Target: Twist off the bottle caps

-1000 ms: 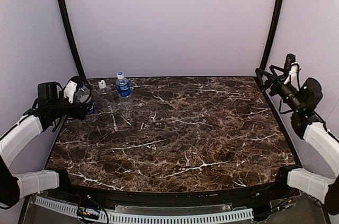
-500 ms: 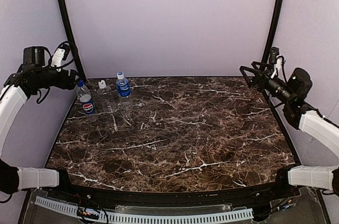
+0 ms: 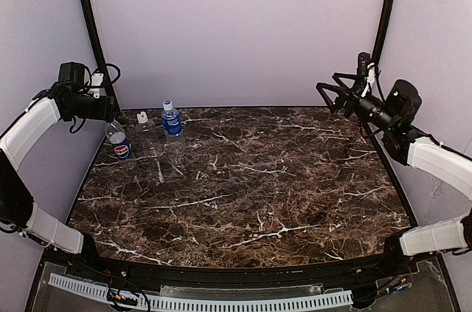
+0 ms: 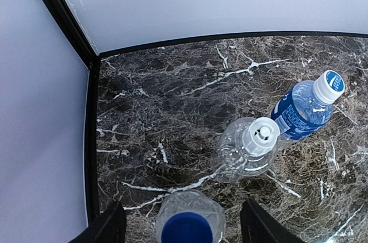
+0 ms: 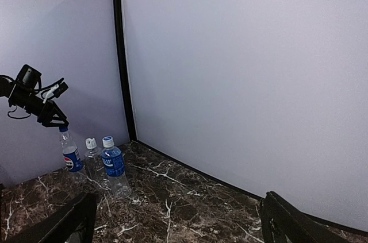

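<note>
Lifted the left gripper (image 3: pixel 109 111) from low by the Pepsi bottle (image 3: pixel 119 144) to straight above its blue cap (image 4: pixel 186 229), far left, with fingers (image 4: pixel 110 227) apart astride it, narrowing, not touching. Swung the right gripper (image 3: pixel 330 91) inward, spread wide. Set for a first unscrewing.

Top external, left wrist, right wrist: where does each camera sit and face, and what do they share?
Top external: high behind the robot, looking down at the dark marble table; both arms, left gripper and right gripper show.
Left wrist: above the far-left corner, looking down on the clear Pepsi-labelled bottle's blue cap; own fingers at bottom edge.
Right wrist: raised at the right, facing across to that corner; own fingers at bottom corners.
Shared: all show the three small clear plastic bottles.
</note>
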Robot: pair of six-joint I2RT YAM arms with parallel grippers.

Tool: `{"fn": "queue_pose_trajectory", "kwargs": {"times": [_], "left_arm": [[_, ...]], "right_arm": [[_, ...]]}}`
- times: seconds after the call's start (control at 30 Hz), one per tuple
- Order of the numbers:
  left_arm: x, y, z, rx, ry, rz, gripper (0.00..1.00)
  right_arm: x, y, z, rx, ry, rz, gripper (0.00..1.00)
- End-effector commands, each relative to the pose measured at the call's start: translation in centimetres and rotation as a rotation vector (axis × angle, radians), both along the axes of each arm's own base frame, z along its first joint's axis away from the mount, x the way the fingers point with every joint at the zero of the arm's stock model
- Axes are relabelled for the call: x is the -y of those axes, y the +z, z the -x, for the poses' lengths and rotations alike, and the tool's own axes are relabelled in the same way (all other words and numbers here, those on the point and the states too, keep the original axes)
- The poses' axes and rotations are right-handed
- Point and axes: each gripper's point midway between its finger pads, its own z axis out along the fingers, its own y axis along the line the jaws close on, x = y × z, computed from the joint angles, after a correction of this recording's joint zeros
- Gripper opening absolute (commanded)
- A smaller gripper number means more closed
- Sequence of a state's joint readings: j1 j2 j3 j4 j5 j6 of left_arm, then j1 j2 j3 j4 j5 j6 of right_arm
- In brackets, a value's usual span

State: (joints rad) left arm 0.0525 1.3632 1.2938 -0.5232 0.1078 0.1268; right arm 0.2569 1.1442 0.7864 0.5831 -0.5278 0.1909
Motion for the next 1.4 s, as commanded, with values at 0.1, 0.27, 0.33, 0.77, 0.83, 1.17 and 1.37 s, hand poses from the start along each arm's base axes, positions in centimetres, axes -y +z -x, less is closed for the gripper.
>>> {"fn": "queue_pose_trajectory", "kwargs": {"times": [0.1, 0.27, 0.33, 0.77, 0.83, 1.17, 1.37], "left_arm": [[-0.2, -1.0, 0.7, -0.019, 0.014, 0.01, 0.59], [-0.2, -1.1, 0.7, -0.024, 0.016, 0.011, 0.52], [-0.2, -0.9, 0.7, -0.02, 0.016, 0.011, 0.51], [-0.1, -2.0, 1.2, -0.052, 0.012, 0.015, 0.41], [0.0, -2.1, 1.1, -0.052, 0.011, 0.018, 0.39], [0.2, -2.4, 1.3, -0.067, 0.004, 0.028, 0.19], [-0.1, -1.2, 2.2, -0.073, -0.021, -0.025, 0.01]], "right_arm": [[-1.5, 0.9, -0.7, 0.041, 0.031, 0.005, 0.99], [-2.3, 0.8, -1.0, 0.046, 0.049, 0.014, 0.99], [-2.6, 1.0, -1.0, 0.051, 0.059, 0.016, 0.99], [-3.1, 1.4, -0.5, 0.071, 0.07, 0.03, 0.98], [-3.0, 1.4, -0.6, 0.069, 0.067, 0.03, 0.99], [-3.0, 1.6, -0.5, 0.074, 0.067, 0.031, 0.99], [-3.5, 1.7, -0.5, 0.069, 0.074, 0.046, 0.99]]}}
